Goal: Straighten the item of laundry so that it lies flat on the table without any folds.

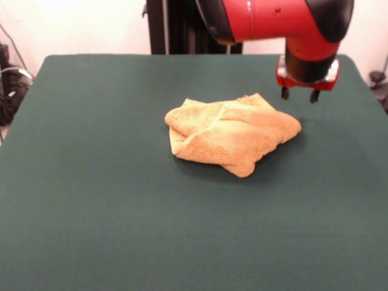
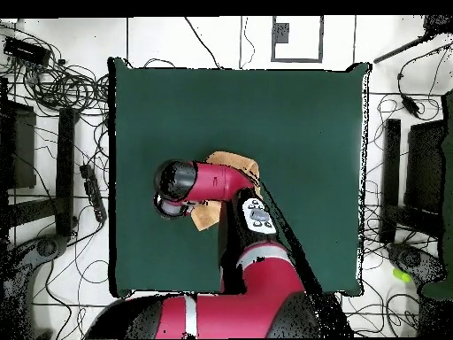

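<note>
Tool (image 1: 299, 94) spread, empty, raised beside crumpled towel (image 1: 230, 134) — folded on table (image 1: 91, 182)

Robotics lab, green-topped table (image 2: 301, 115) on pale floor, tangled cables (image 2: 62, 84) and dark equipment racks (image 2: 416, 177) around it

Fuzzy terry towel (image 1: 233, 133), matte felt table (image 1: 91, 182)

Overhead: arm (image 2: 221, 181) hid most of towel (image 2: 232, 160) and gripper. Front: arm cut off by top edge; table (image 1: 91, 230) cut off at bottom.
</note>
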{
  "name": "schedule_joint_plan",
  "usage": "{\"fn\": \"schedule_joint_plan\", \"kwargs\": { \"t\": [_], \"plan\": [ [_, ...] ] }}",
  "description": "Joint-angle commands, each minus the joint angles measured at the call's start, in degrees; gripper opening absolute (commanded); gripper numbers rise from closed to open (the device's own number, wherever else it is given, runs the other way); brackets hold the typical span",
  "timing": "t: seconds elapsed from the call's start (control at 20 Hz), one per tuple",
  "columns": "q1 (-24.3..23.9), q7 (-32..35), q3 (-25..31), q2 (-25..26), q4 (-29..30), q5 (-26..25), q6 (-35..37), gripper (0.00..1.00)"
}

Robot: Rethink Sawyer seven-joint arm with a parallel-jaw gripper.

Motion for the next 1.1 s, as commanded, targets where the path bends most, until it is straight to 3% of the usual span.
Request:
{"fn": "schedule_joint_plan", "kwargs": {
  "t": [0.05,0.25,0.55,0.9,1.1],
  "plan": [
    [1.0,6.9,4.5,-5.9,0.4,4.3,6.6,1.00],
    [2.1,7.4,3.6,-4.2,-1.0,3.6,5.5,1.00],
    [3.8,7.7,1.5,3.8,-8.1,1.3,-0.4,1.00],
    [2.9,5.1,1.8,11.1,-12.5,0.0,-8.1,1.00],
    [1.2,2.0,3.0,14.1,-15.2,0.3,-6.9,1.00]
  ]
}}
